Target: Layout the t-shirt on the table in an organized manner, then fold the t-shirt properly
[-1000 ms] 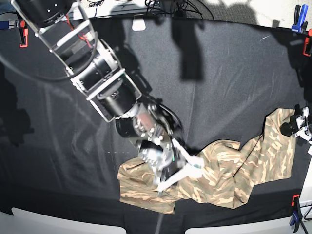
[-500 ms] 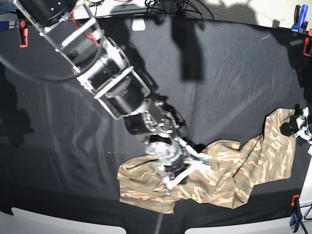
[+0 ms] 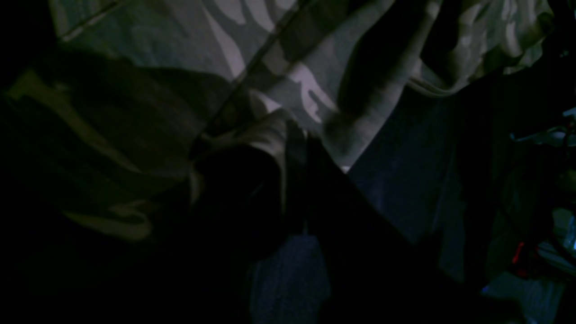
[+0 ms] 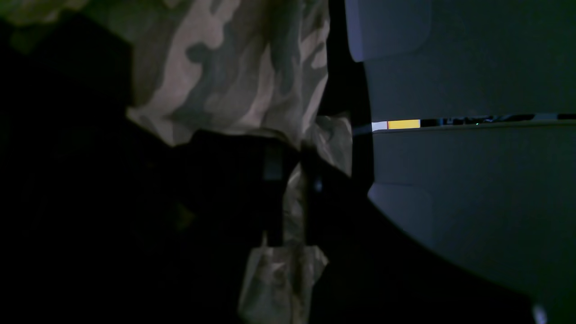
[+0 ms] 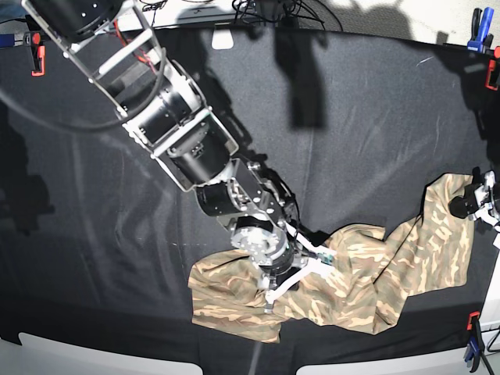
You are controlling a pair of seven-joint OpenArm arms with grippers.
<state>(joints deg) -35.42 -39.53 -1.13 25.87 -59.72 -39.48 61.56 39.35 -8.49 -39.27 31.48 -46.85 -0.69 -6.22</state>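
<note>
The camouflage t-shirt [image 5: 367, 266] lies bunched along the front right of the black table [image 5: 351, 141]. It runs from a crumpled heap near the front edge up to the right rim. My right gripper [image 5: 297, 273] presses into the heap's middle, shut on a fold of the t-shirt. In the right wrist view, cloth [image 4: 234, 67] is pinched between the dark fingers of that gripper [image 4: 294, 193]. My left gripper [image 5: 469, 205] is at the far right edge, shut on the shirt's upper end. The left wrist view shows that gripper [image 3: 297, 144] closed on the fabric [image 3: 279, 54] above the black cloth [image 3: 405, 171].
The bulky right arm [image 5: 164, 117] crosses the table's left half from the back corner. A red clamp [image 5: 37, 55] is at the back left, a blue clamp [image 5: 476, 31] and a red clamp [image 5: 492, 74] at the back right, and another clamp [image 5: 473, 336] at the front right.
The right gripper's fingers stood open over the heap and have now closed on the fabric, with the arm shifted slightly right. The left gripper and the shirt's right end have not moved.
</note>
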